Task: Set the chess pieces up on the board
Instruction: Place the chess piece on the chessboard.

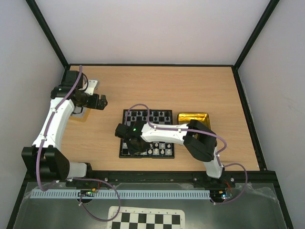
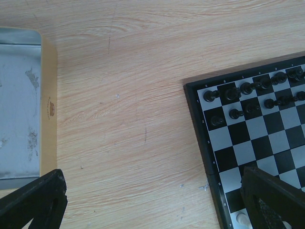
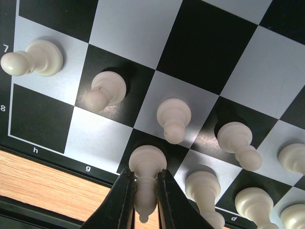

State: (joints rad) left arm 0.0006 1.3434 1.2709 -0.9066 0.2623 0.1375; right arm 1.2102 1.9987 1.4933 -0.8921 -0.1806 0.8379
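Note:
The board (image 1: 125, 114) lies mid-table, with black chessmen (image 1: 147, 114) along its far rows and white chess pieces (image 1: 159, 150) along its near rows. My right gripper (image 1: 135, 143) hangs low over the board's near left corner. In the right wrist view this gripper (image 3: 144, 174) is shut on the stem of a white piece (image 3: 147, 160) that stands on a black back-row square. Several white pawns (image 3: 173, 119) stand in the row beyond it. My left gripper (image 1: 102, 101) is open over bare wood left of the board (image 2: 267, 133), holding nothing.
A gold tin tray (image 1: 193, 118) sits against the board's right side. A grey metal plate (image 2: 19, 109) lies at the far left under the left arm. A loose checker sheet (image 1: 145, 219) lies below the table's front rail.

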